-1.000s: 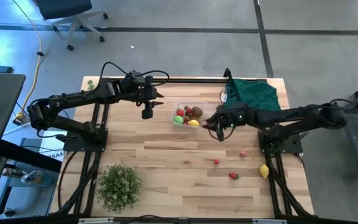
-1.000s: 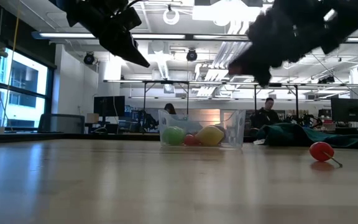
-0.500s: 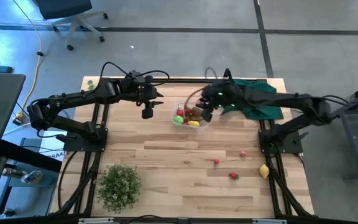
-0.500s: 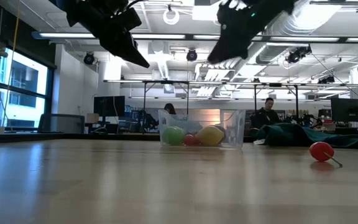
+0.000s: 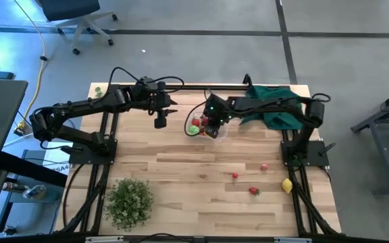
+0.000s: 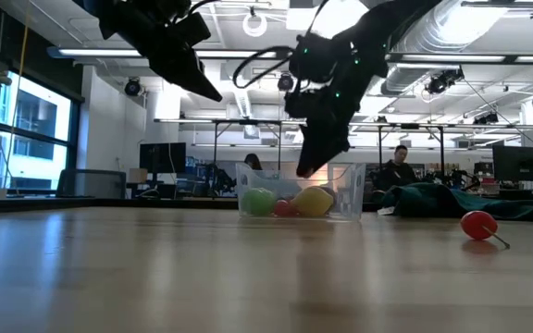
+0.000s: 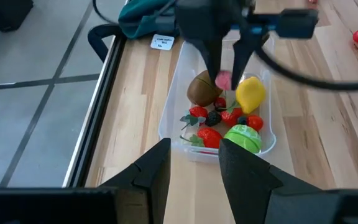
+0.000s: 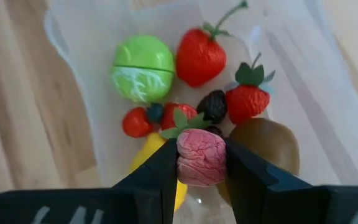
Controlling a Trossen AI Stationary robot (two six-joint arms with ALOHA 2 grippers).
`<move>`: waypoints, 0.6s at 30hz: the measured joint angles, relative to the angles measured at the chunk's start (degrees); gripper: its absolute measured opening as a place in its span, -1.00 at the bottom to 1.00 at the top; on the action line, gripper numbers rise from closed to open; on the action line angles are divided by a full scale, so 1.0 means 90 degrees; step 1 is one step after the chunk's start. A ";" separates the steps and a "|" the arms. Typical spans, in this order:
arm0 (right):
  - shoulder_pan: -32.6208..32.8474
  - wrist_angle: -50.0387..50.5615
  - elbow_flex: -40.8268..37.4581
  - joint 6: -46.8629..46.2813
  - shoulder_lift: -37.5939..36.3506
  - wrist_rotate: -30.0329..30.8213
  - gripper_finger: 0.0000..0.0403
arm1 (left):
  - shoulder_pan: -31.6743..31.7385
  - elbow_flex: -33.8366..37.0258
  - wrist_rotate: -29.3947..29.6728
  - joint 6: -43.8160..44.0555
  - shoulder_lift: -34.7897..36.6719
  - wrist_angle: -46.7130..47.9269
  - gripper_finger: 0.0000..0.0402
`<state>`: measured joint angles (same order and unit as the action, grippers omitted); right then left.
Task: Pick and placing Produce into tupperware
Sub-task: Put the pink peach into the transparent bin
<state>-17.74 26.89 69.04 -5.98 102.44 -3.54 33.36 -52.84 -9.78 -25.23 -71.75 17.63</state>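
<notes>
Hovering over the tub near the middle of the desk's far edge, the right gripper pinches a pink, wrinkled berry between its two fingers, directly above the fruit already inside. The left gripper hangs in the air just beside the tub, toward the desk's left edge; its fingers stand slightly spread and hold nothing.

Handling, as a judgement: the berry looks like light moulded plastic, small and knobbly, so it should neither slip nor crush; the grip across its middle suits it. The loose fruits on the desk are likely just as light. The round ones may roll when nudged, so a pinch from above across the widest part seems best; the stalked one could also be taken by its body, not by the thin stalk.

Count in the tub, from the right wrist view: one green ball, one kiwi, one lemon, at least two dark berries, and about four red fruits, some overlapping. Count still on the desk, toward its near right corner: three small red fruits and one lemon. One green cloth lies at the far right corner; one plant stands near the near left corner.
</notes>
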 joint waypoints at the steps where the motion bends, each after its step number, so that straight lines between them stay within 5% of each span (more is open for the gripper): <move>1: -0.0004 -0.0010 0.0000 -0.0002 0.0056 0.0003 -0.52 | 0.0000 0.0000 0.0000 0.0000 0.0000 0.0000 -0.38; 18: -0.0002 -0.0305 0.0002 0.0001 0.0291 0.0083 -0.48 | -0.0002 0.0000 0.0003 0.0000 0.0000 0.0000 -0.38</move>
<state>-17.76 24.14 69.06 -5.98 105.06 -2.79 33.34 -52.84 -9.75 -25.23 -71.75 17.63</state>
